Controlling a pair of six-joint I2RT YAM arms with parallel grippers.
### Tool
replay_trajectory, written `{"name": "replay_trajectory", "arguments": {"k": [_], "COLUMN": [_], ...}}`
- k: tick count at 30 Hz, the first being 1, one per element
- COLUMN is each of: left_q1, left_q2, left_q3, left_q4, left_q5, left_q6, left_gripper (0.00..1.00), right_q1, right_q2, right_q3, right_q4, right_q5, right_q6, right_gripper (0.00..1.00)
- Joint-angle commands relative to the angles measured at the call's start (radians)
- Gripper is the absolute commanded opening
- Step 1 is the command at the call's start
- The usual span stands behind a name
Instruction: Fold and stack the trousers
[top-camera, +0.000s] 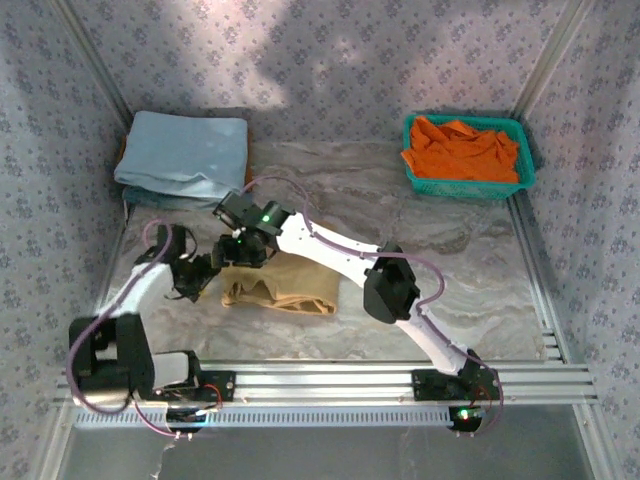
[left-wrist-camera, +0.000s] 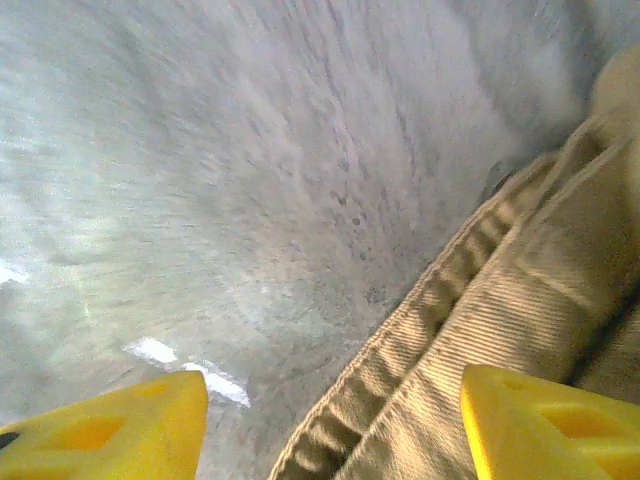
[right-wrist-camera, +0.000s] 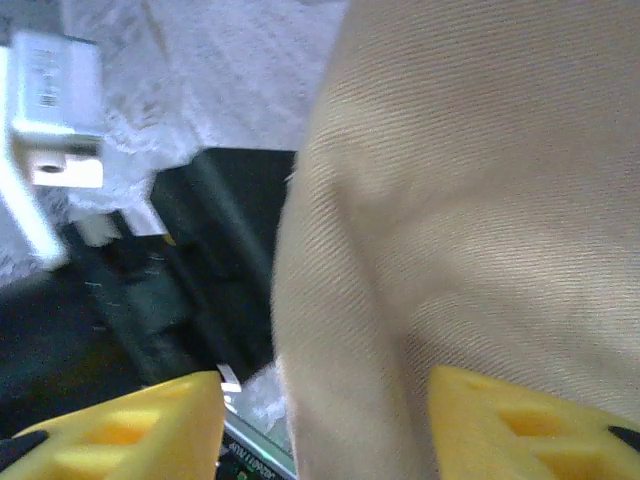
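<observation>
The tan trousers (top-camera: 290, 287) lie folded into a small bundle on the marbled table, left of centre. My left gripper (top-camera: 210, 270) sits low at the bundle's left edge. In the left wrist view it (left-wrist-camera: 335, 425) is open, with its yellow fingers (left-wrist-camera: 110, 430) wide apart and a stitched edge of the trousers (left-wrist-camera: 520, 300) running between them. My right gripper (top-camera: 243, 252) hovers over the bundle's upper left corner. It (right-wrist-camera: 325, 425) is open too, and a fold of the trousers (right-wrist-camera: 480, 200) hangs between its fingertips (right-wrist-camera: 530, 425) without being pinched.
A light blue folded cloth (top-camera: 185, 155) lies at the back left. A teal basket (top-camera: 470, 188) holding an orange garment (top-camera: 460, 150) stands at the back right. Patterned walls close in the sides and back. A metal rail (top-camera: 400, 380) runs along the near edge.
</observation>
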Motion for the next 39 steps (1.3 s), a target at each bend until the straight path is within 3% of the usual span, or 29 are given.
{"name": "replay_trajectory", "arguments": {"k": [1, 4, 9, 12, 13, 15, 17, 22, 27, 35, 39], "left_q1": [0.081, 0.150, 0.101, -0.035, -0.088, -0.163, -0.221, -0.268, -0.281, -0.282, -0.282], "left_q2": [-0.144, -0.212, -0.180, -0.145, -0.126, -0.088, -0.053, 0.015, -0.010, -0.133, -0.196], "left_q3": [0.044, 0.075, 0.197, 0.283, 0.304, 0.311, 0.274, 0.073, -0.145, -0.224, -0.118], "left_q4": [-0.147, -0.222, -0.280, -0.290, -0.284, -0.245, -0.170, 0.047, 0.163, 0.101, -0.019], "left_q5": [0.006, 0.020, 0.052, -0.005, -0.034, -0.049, -0.043, -0.026, -0.048, -0.084, -0.045], "left_q6": [-0.010, 0.019, 0.094, 0.105, 0.097, 0.078, 0.047, -0.029, -0.103, -0.115, -0.057], "left_gripper": [0.70, 0.74, 0.73, 0.69, 0.67, 0.58, 0.48, 0.25, 0.15, 0.15, 0.28], "right_q1": [0.004, -0.020, -0.120, -0.167, -0.179, -0.195, -0.205, -0.219, -0.242, -0.319, -0.363], "right_q2": [-0.158, -0.269, -0.423, -0.480, -0.493, -0.509, -0.513, -0.501, -0.479, -0.452, -0.559], "right_q3": [-0.016, -0.119, -0.398, -0.557, -0.614, -0.721, -0.826, -1.071, -1.262, -1.303, -1.191], "right_q4": [0.020, 0.017, 0.043, 0.082, 0.095, 0.137, 0.172, 0.289, 0.389, 0.338, 0.218], "right_q5": [-0.056, -0.027, 0.026, 0.012, 0.013, 0.003, 0.004, -0.010, -0.030, -0.006, -0.012], "right_q6": [-0.004, -0.044, -0.089, -0.102, -0.101, -0.087, -0.069, -0.021, 0.013, -0.059, -0.156], "right_gripper": [0.61, 0.64, 0.55, 0.37, 0.27, 0.10, 0.00, 0.00, 0.00, 0.00, 0.02]}}
